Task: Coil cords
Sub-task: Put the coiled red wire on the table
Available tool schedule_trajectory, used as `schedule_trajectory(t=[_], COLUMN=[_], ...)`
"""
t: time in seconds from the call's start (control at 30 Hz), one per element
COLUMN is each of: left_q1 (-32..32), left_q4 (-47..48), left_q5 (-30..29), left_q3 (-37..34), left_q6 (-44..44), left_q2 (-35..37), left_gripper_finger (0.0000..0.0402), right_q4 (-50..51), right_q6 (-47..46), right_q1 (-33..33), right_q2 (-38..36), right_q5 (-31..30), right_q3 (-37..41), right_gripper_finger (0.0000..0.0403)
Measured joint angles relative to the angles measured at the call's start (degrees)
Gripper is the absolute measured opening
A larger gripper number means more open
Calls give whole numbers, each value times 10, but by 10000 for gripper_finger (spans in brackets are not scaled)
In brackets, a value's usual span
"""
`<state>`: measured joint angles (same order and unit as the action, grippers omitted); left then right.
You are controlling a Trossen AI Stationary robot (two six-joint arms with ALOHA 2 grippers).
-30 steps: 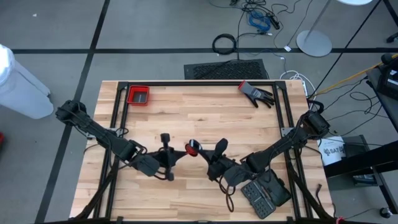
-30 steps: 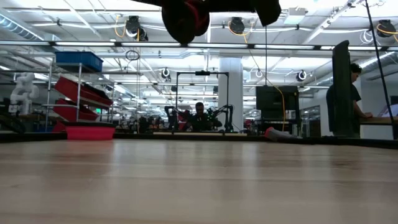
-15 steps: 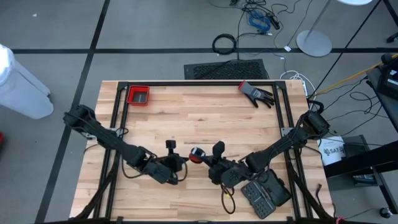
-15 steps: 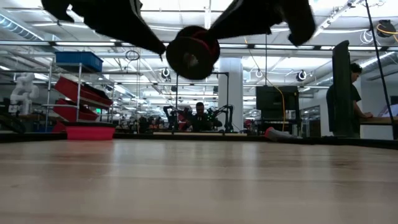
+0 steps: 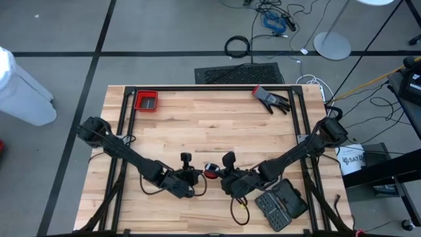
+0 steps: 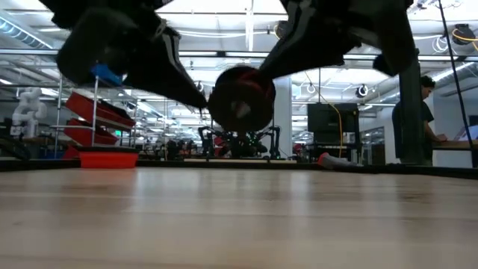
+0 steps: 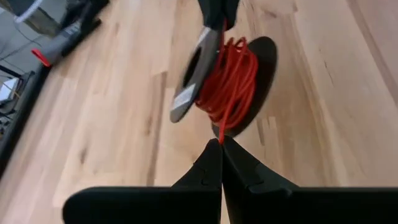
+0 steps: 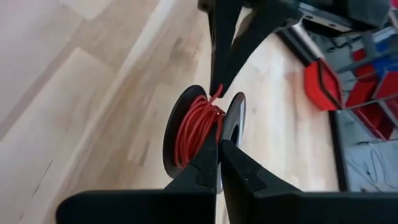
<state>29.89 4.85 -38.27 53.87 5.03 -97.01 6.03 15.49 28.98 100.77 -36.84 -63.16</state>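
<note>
The left gripper pinches the red cord and the right one holds the spool.

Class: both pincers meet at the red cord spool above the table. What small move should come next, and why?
Probably the left pincer, shut on the red cord, should lead it round the spool that the right pincer holds shut, since the cord's end is still off the spool.

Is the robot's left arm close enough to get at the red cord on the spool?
Probably yes. The left gripper sits right at the spool, its shut jaws already pinching the red cord, with nothing between them.
</note>
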Motion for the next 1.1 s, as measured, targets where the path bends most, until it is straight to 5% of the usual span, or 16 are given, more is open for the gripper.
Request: schedule_trajectory(t=[0.47, 1.1], left_q1=[-16, -32], left_q4=[-20, -39], left_q5=[14, 17], left_q3=[0, 0], left_q6=[2, -24], left_q2=[-84, -95], left_gripper_finger=[0, 16], right_q4=[-17, -50], right_q6=[-12, -10], right_q1=[-5, -4], right_q2=[96, 98], right_q5=[24, 44], right_q3=[0, 0], right_gripper_finger=[0, 1])
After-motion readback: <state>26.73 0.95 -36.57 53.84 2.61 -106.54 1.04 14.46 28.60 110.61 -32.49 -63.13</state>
